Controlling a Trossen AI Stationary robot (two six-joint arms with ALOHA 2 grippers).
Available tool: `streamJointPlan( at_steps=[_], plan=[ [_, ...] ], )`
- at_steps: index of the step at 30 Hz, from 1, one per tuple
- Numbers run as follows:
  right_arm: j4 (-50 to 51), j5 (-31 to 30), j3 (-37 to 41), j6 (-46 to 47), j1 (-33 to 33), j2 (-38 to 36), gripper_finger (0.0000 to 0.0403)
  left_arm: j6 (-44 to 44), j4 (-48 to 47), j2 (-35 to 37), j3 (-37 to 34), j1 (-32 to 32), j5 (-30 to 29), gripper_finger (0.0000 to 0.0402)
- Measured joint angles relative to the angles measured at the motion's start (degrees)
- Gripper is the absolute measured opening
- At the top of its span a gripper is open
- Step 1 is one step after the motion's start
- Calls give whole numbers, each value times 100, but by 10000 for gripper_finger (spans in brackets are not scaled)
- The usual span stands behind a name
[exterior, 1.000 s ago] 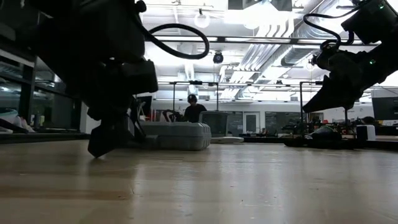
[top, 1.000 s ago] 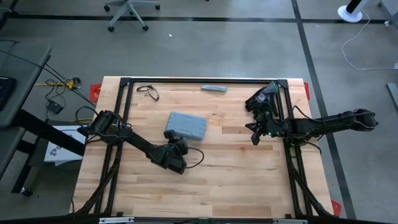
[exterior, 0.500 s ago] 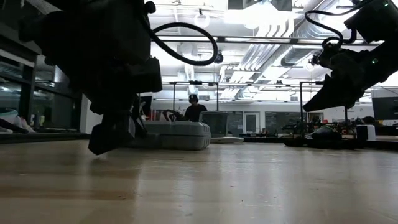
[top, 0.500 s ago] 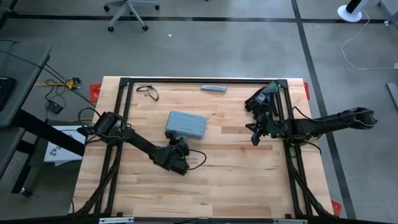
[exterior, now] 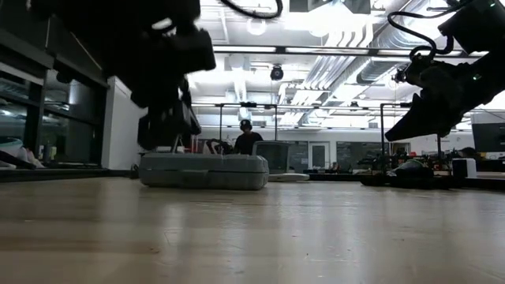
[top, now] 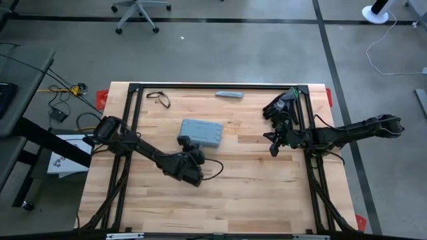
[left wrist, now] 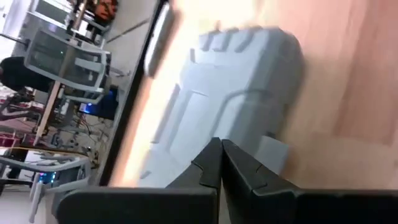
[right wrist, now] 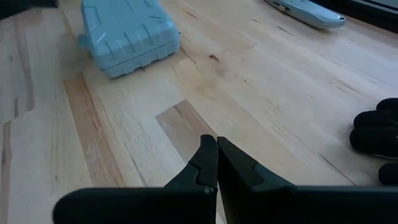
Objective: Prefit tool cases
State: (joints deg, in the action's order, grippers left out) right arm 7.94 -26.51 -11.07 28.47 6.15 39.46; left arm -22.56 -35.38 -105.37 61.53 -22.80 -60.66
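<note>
Near the middle of the desk [top: 267, 193], a little toward its far edge, lies the blue-grey case [top: 201, 133], lid shut and flat on the wood. The left hand [top: 189, 153] hovers at the case's near edge, fingers pressed together, holding nothing. The right hand [top: 272, 145] waits closed and empty near the desk's right edge, beside a black glove [top: 281, 107]. A slim grey bar [top: 229, 95] rests by the far edge.

The left gripper [top: 191, 155] was held shut mid-table, and the right gripper [top: 272, 145] was held shut, raised.
</note>
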Motion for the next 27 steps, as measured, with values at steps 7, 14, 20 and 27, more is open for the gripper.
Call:
streamJointPlan(
  at_steps=[7,14,20,27],
  plan=[
    [-1,0,0,137,0,2,0,104,-514,149,1,326,136,0],
    [-651,58,0,353,0,387,0,-1347,-2138,458,-211,707,170,0],
    [-2191,281,0,97,0,1693,0,-1918,-1586,1888,-1456,887,723,0],
    [-4308,588,-1,-37,-76,3533,0,-2126,626,3819,-3399,1435,2007,0]
  ],
)
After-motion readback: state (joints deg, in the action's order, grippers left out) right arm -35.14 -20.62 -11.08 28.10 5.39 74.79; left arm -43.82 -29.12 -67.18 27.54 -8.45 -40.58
